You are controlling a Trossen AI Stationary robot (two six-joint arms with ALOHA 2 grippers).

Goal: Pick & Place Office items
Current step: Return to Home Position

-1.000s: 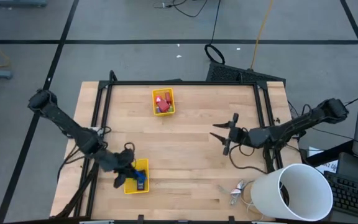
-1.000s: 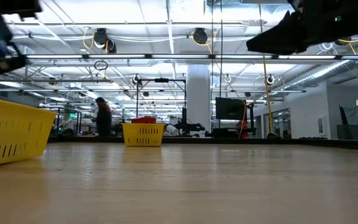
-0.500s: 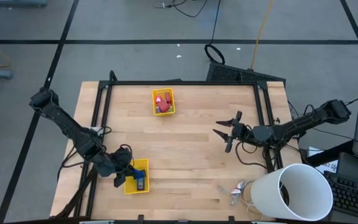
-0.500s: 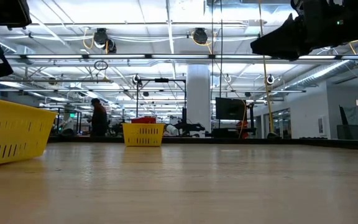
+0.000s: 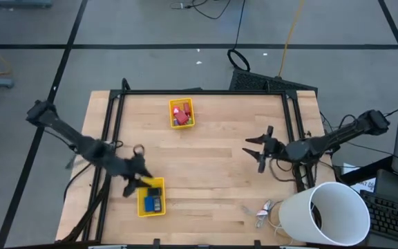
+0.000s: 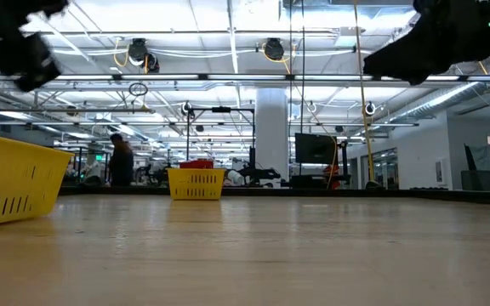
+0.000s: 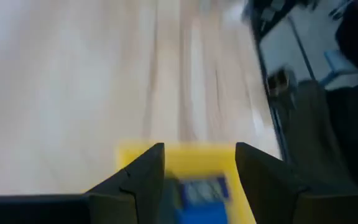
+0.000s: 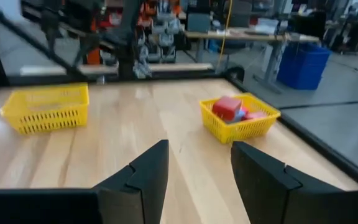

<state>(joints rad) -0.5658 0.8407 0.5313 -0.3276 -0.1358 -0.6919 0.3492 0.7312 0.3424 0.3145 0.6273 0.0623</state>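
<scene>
Every piece in view already lies in a bin: the blue clocks point(image 5: 152, 203) sit in the near bin point(image 5: 164, 200) by the tabletop's point(image 5: 213, 180) front left, and the red pieces point(image 5: 182, 116) are heaped in the far bin point(image 5: 182, 101) toward the back edge; a black one lies beside the blue clocks. The left tool point(image 7: 199, 149) hangs just above and beside the near bin's back rim, its fingers spread wide with nothing between them, and its wrist view looks across the table at a slant, with one blue clock in the bin at its bottom edge. The right tool point(image 8: 197, 148) hovers over bare wood well to the right, also spread open and empty, facing both bins from a distance. The pieces look like small hard plastic blocks, so they should be light and stiff, with smooth sides that may slip if pinched near a corner. A hold would likely be best taken across the two flat, parallel long sides, near the middle, with the fingers coming straight down so the block does not twist; the face with the display seems the part most worth sparing. In the bins they lie close to each other and to the slotted walls, so an open finger has little room to slide in beside one, and the light bin itself may shift if a wall is nudged
</scene>
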